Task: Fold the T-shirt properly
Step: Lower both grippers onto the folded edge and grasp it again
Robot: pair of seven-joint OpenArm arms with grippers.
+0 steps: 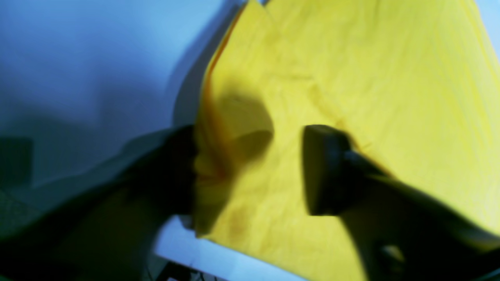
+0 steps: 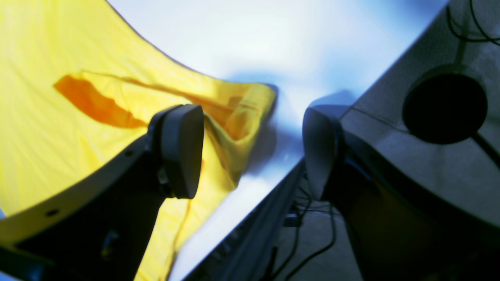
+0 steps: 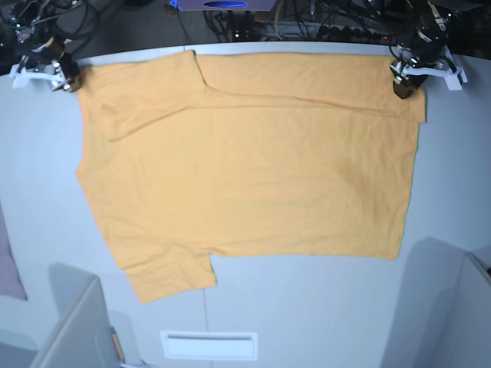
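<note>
The orange-yellow T-shirt (image 3: pixel 245 169) lies flat on the white table (image 3: pixel 307 314), its far side folded over and its plain side up. My left gripper (image 3: pixel 405 83) is at the shirt's far right corner. In the left wrist view the T-shirt (image 1: pixel 371 97) has its edge bunched between the left gripper's (image 1: pixel 250 168) dark fingers (image 1: pixel 324 168), which still stand apart. My right gripper (image 3: pixel 67 79) is at the shirt's far left corner. There the right gripper (image 2: pixel 252 152) is open, with the T-shirt's (image 2: pixel 58 156) shoulder corner lying beside its left pad (image 2: pixel 181 150).
A pinkish cloth (image 3: pixel 6 268) pokes in at the table's left edge. A white label (image 3: pixel 209 345) lies near the front edge. Grey panels (image 3: pixel 77 330) rise at both front corners. Cables (image 3: pixel 307 15) crowd behind the table's back edge.
</note>
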